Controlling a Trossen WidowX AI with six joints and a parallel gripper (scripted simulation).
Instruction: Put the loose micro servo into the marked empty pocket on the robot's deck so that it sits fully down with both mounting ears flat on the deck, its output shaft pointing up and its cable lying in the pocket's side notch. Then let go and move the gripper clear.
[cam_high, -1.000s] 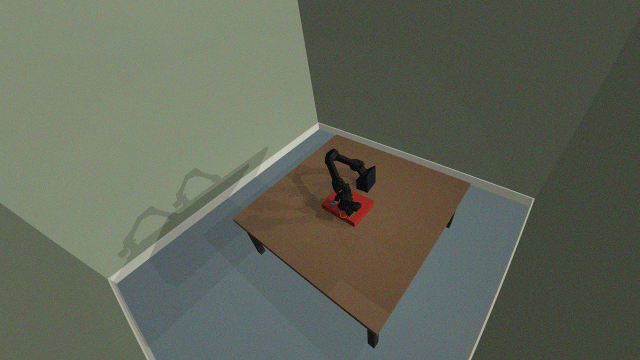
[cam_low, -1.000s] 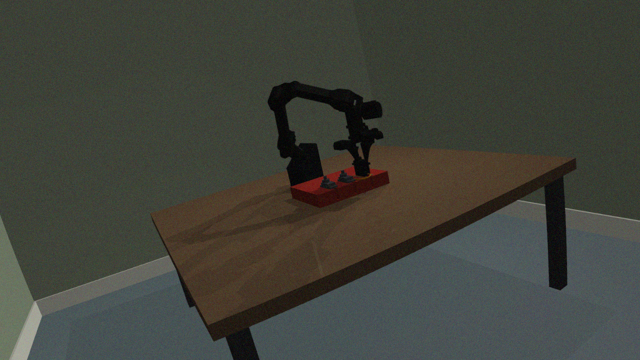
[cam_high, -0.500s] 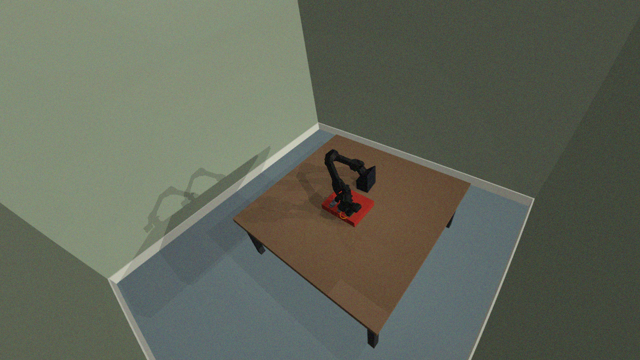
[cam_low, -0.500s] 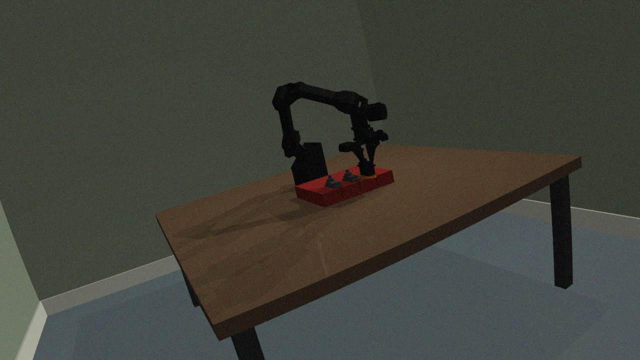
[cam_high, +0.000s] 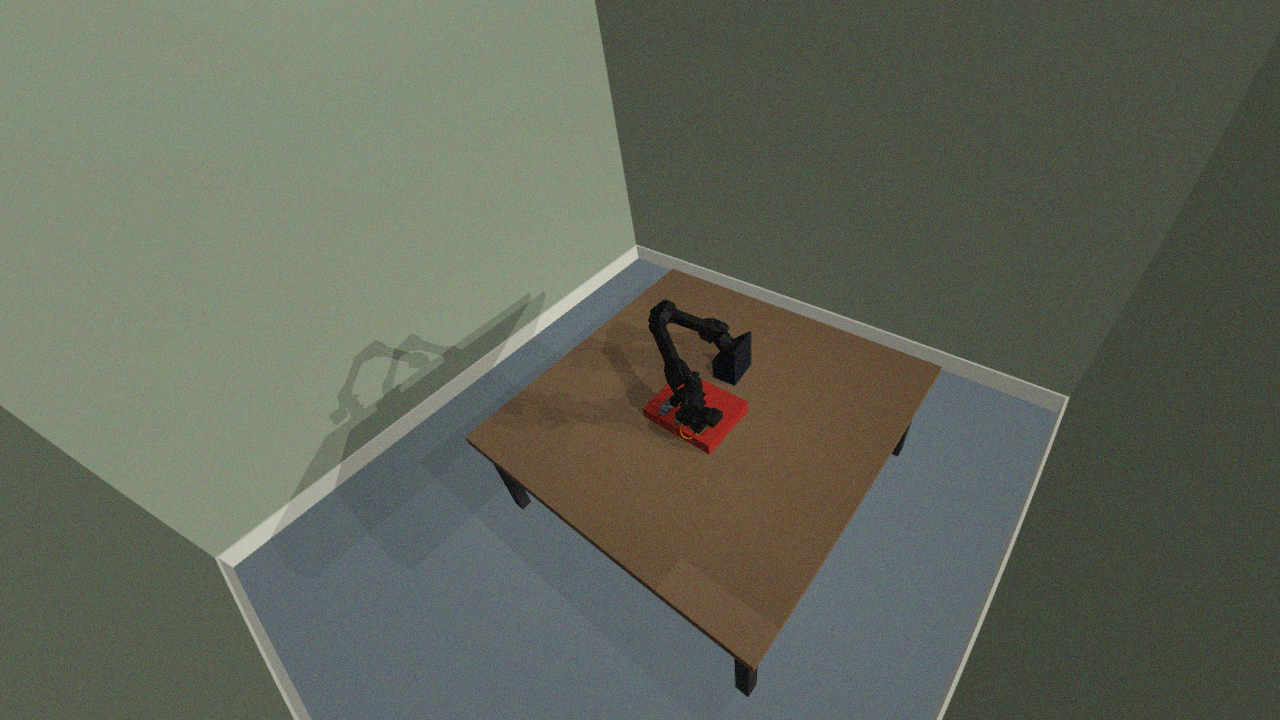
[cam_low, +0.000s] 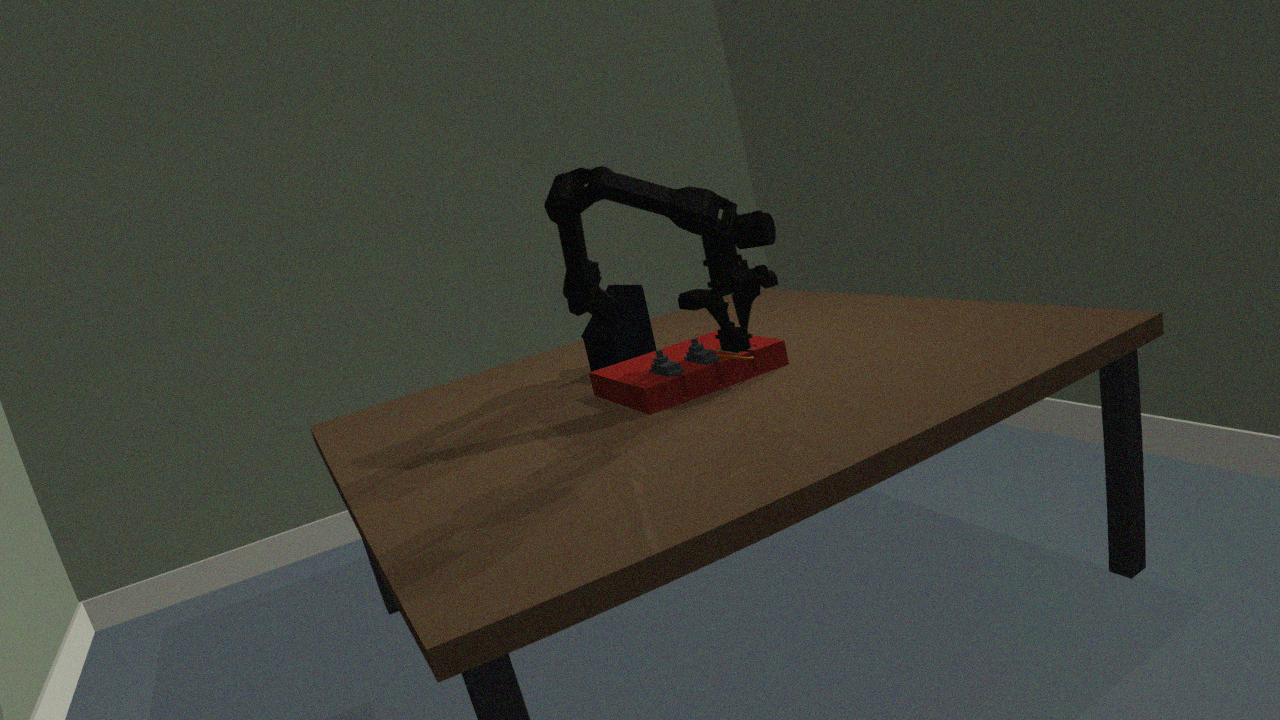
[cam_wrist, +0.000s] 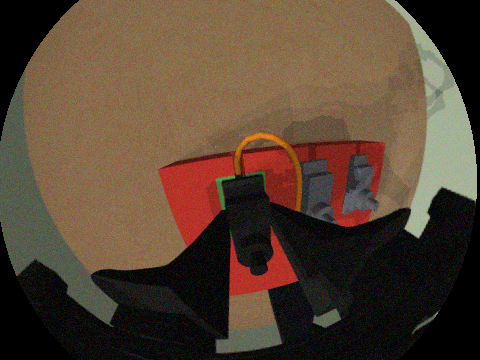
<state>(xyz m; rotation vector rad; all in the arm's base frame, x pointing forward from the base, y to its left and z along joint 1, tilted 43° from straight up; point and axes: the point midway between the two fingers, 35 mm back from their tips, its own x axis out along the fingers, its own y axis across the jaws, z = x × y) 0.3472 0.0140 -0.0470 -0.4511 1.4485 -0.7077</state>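
gripper (cam_wrist: 250, 240) is clamped on the micro servo (cam_wrist: 248, 220), one finger on each side of the dark body, jaws partly apart with the servo filling the gap; servo hangs over the red deck (cam_wrist: 194, 200), its lower end at the green-outlined pocket (cam_wrist: 222, 186), and only the top left and top right corners of that green outline show past the body, so can't tell how deep it's in or whether the ears are down; output shaft end faces the wrist camera, i.e. up toward the gripper; orange cable (cam_wrist: 267, 140) loops up from behind the servo and comes down on its right side, between it and the neighbouring servos, can't tell if it's in the notch; two grey servos (cam_wrist: 319, 188) already sit in the deck to the right of the pocket, side by side; exterior view shows the arm (cam_low: 626, 192) arched over from its base block (cam_low: 619, 326), gripper pointing straight down at the far end of the deck (cam_low: 680, 380), fingertips right at deck level; deck lies flat on the brown table (cam_low: 805, 420), just in front of the base
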